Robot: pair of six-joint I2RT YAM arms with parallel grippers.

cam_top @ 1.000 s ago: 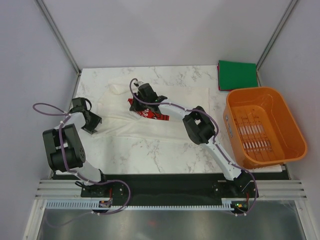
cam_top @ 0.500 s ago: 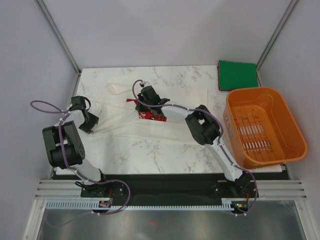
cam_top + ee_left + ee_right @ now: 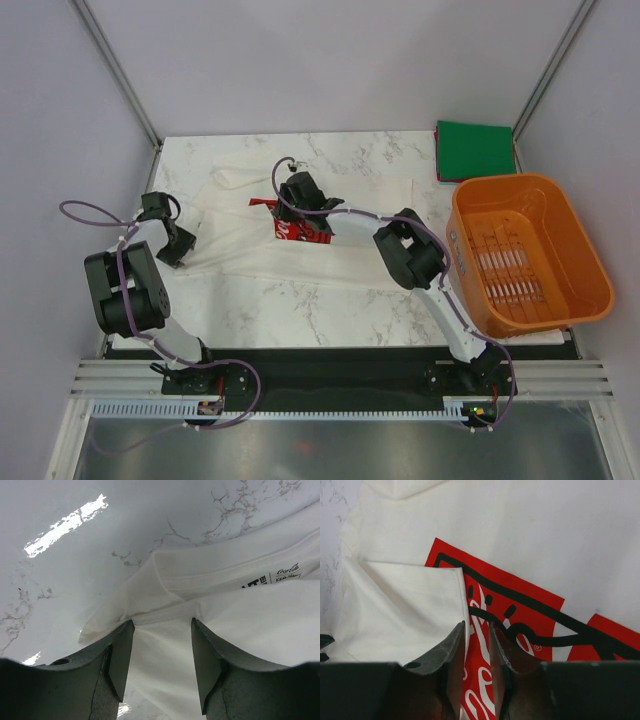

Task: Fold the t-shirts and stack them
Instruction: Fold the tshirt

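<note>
White t-shirt (image 3: 240, 250) lies across the table (image 3: 330, 300), long axis left-right and slightly diagonal, red print (image 3: 305, 233) up at the middle. Green t-shirt (image 3: 475, 148) sits folded at the far right corner. Since a second ago the right gripper (image 3: 476, 627) has let go: jaws narrowly apart over the print, flap laid beside. Left gripper (image 3: 161, 621) is low at the left hem, jaws apart, arm folded.

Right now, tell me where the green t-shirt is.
In the top view, the folded green t-shirt lies at the far right corner of the table, just behind the orange basket and well apart from the white t-shirt.
</note>
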